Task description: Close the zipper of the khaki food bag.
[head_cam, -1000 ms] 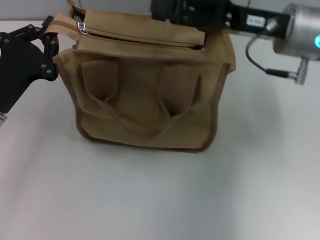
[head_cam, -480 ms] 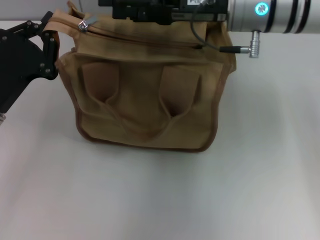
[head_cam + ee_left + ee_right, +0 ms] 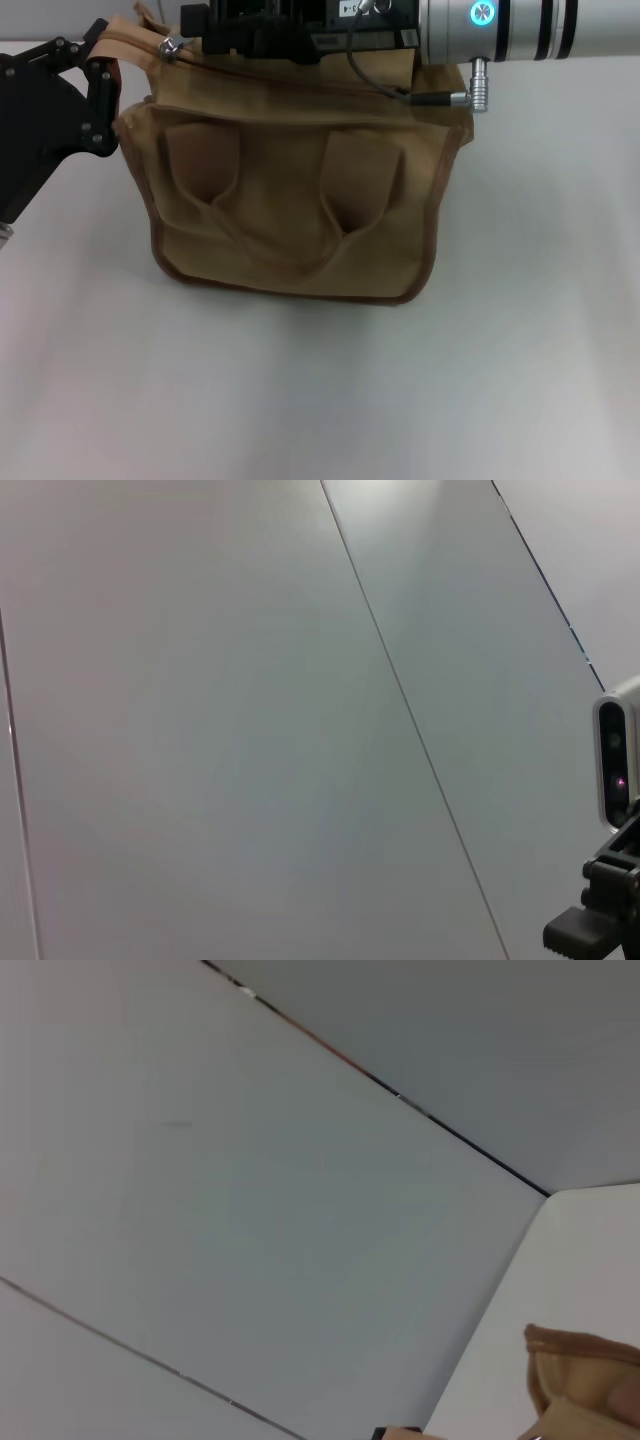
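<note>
I have the khaki food bag [image 3: 290, 190] sitting upright in the upper middle of the head view, its front pocket and looped handles facing me. The zipper [image 3: 300, 82] runs along the top seam, and its small silver pull tab [image 3: 172, 44] is at the bag's upper-left end. The seam to the right of the tab looks parted rather than joined, though the arm hides much of it, so I judge the closing as barely begun: the tab has the whole seam left to travel towards the right end.

My right gripper [image 3: 200, 30] reaches across the top of the frame from the right and sits just beside the tab, perhaps touching it; I cannot tell how its fingers stand, nor whether they have the tab.

My left gripper [image 3: 95, 90] is at the upper left, closed on the khaki food bag at its left end, pinning that corner.

The bench [image 3: 320, 400] beneath is plain white.
</note>
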Controlling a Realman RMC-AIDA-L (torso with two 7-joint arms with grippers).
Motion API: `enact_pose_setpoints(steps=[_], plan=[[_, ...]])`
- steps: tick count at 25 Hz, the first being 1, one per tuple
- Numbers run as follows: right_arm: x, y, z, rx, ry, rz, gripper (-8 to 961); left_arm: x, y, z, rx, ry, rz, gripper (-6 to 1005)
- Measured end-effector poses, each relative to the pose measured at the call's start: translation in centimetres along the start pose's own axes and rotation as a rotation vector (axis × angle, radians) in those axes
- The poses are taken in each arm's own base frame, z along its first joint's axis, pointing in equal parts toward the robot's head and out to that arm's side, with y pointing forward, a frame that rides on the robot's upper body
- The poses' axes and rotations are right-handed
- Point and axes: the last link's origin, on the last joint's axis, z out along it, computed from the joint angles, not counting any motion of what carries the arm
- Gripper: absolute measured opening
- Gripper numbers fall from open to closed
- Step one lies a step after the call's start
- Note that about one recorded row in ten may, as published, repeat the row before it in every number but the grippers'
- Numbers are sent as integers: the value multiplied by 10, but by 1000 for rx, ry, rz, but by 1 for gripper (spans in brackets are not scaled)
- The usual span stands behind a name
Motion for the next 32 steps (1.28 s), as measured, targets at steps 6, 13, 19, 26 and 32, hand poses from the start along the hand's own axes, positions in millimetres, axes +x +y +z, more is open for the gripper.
enact_pose_setpoints(steps=[6,13,19,26,32], plan=[[-2,-3,0,23,-16,52,389,1,1,2,-3,9,-7,23],[-2,-5,11,65,3,98,381,3,4,3,-14,29,3,25],[-6,-4,22,89,2,110,378,4,9,3,-20,39,10,26],[-9,1,28,76,2,107,379,2,13,3,-17,38,25,28],[-7,0,29,68,-2,126,380,2,12,3,-9,38,26,30]])
